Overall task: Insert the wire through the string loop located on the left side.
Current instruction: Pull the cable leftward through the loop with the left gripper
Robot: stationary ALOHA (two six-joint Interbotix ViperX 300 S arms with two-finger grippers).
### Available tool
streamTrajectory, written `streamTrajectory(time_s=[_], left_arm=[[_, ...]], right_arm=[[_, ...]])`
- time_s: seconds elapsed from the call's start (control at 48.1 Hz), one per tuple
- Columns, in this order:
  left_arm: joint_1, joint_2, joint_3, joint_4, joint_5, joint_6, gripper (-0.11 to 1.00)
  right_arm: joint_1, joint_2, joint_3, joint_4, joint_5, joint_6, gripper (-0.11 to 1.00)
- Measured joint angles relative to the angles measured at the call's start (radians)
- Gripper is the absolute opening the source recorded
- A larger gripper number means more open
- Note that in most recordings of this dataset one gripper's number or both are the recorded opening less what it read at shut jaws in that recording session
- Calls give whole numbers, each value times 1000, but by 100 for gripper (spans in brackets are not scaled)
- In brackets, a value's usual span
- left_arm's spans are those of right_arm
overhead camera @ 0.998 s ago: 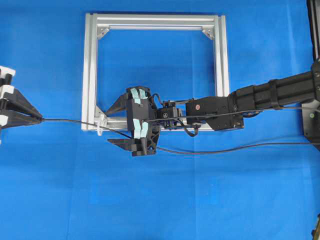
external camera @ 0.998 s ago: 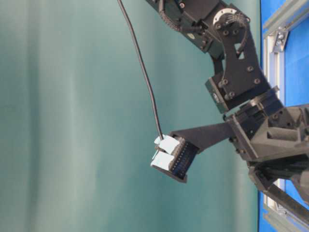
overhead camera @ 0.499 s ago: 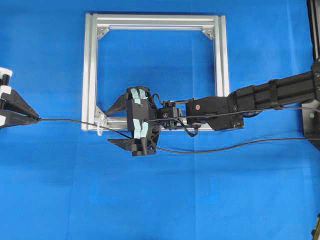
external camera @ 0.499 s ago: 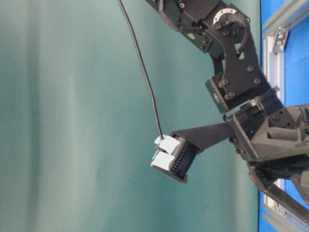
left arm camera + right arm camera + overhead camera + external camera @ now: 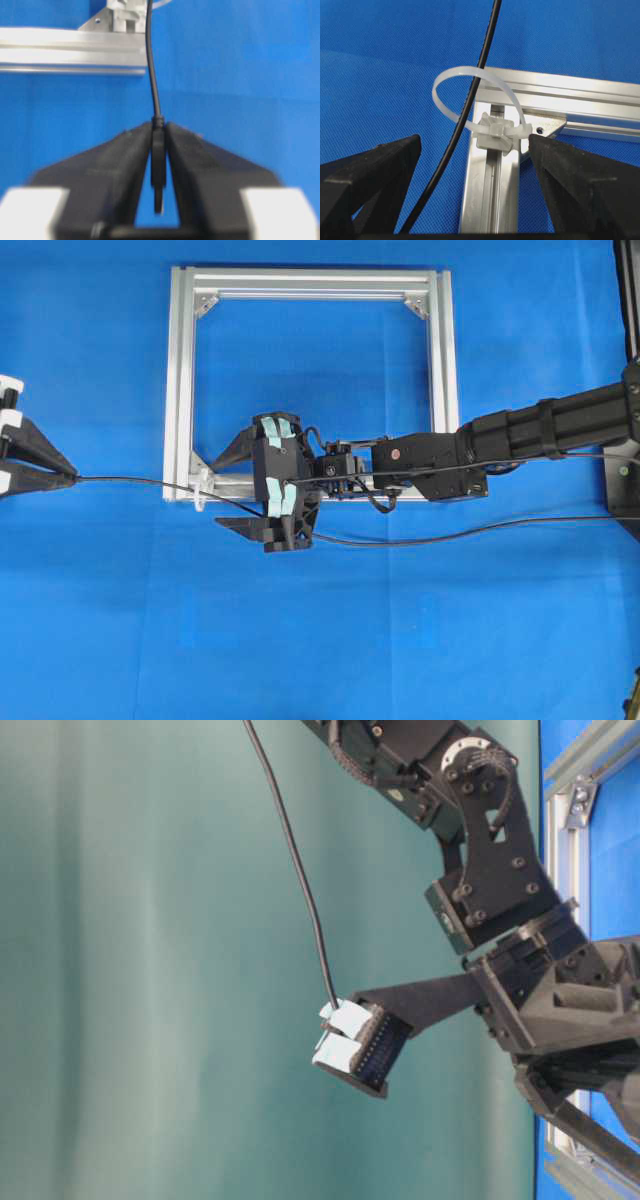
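- The left gripper (image 5: 158,150) pinched the plug of the wire (image 5: 152,85).
- The wire ran through the string loop (image 5: 470,100), at the frame's (image 5: 180,390) seven-o'clock corner.
- The right gripper (image 5: 470,200) stood spread wide.

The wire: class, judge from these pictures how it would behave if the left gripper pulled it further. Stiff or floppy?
Probably floppy: the wire sags in loose curves across the table. Likely light, since the left gripper holds it by the plug alone. It should slide freely through the string loop, being thin and smooth.
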Motion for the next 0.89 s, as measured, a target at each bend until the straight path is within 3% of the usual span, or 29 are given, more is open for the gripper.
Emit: streamTrajectory(time_s=[0.125,0.208,0.354,0.52,0.894], left_arm=[[0,-5,0,2,2,-3,67],[-2,-8,0,0,2,-3,84],[0,-12,2,2,2,-3,75],[0,-32,2,2,-11,-3,75],[0,-156,-14,2,-195,6,74]], right_arm=[[0,2,0,2,0,-2,95],[0,2,0,2,0,0,95],[0,2,0,0,-2,0,95],[0,-6,0,0,0,0,95],[-2,-167,5,0,64,-2,95]])
